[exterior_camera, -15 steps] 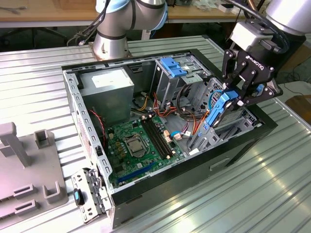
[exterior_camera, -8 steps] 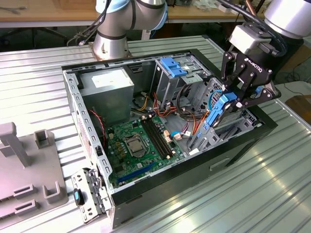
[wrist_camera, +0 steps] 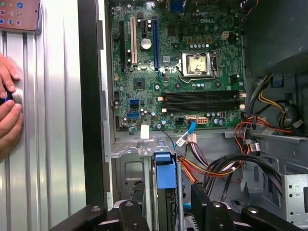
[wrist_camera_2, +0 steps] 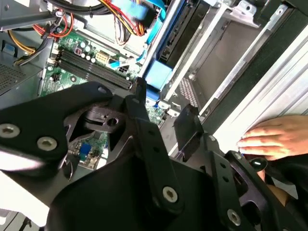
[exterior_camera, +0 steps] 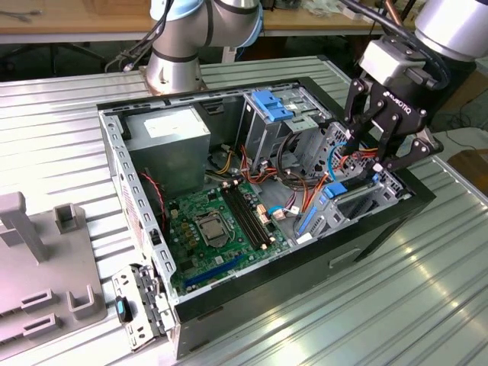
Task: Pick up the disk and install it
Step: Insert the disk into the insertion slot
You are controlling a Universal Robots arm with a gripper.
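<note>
The disk (exterior_camera: 347, 200) sits on edge in the drive bay at the exterior view's right of the open computer case (exterior_camera: 114, 168). Its body is dark and a blue rail runs along it. My gripper (exterior_camera: 371, 151) hangs just above it, open, with nothing between the fingers. In the first wrist view the disk's blue tab (wrist_camera: 163, 172) lies directly ahead of the gripper (wrist_camera: 163, 208). In the second wrist view the black fingers (wrist_camera_2: 144, 120) spread over the blue rail (wrist_camera_2: 158, 74) and the bay.
The case holds a green motherboard (exterior_camera: 221, 221), a grey power-supply box (exterior_camera: 168, 145), a blue latch (exterior_camera: 271, 103) and bundles of cables (exterior_camera: 305, 175). A person's hands (wrist_camera: 7, 101) rest on the ribbed table beside the case. A grey fixture (exterior_camera: 38, 267) stands at the exterior view's left.
</note>
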